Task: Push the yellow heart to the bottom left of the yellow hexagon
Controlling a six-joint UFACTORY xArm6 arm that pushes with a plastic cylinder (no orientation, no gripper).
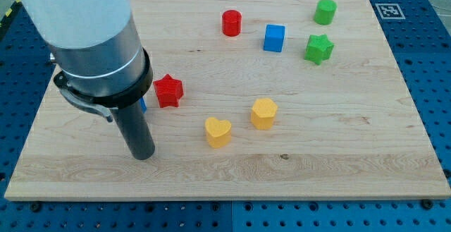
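- Wooden board [338, 168] lies flat on a blue table with little holes [437, 84]. It holds all the blocks like a big tray.
- My tip [144, 154] is a plain dark rod end. It has no jaws, so it cannot open or close, and it holds nothing. It stands on the board and touches no block.
- To the view's right of my tip, near but apart from it, sits the yellow heart [218, 131].
- Just past the heart, a bit more to the view's right and a little higher, sits the yellow hexagon [263, 113]. The heart is already at its lower left side, with a small gap between them.
- Up and a little to the view's right of my tip is the red star [168, 90].
- A small bit of a blue block [143, 105] peeks out beside my arm. The arm hides most of it, so I cannot tell its shape.
- Far toward the view's top right are the red cylinder [231, 22], the blue cube [275, 37], the green star [318, 49] and the green cylinder [325, 11].
- Below my tip there is bare wood down to the board's bottom edge. The view's right side of the board is bare wood too.
- My big white and grey arm [91, 34] covers the board's top left corner, and the picture cuts it off at the top.
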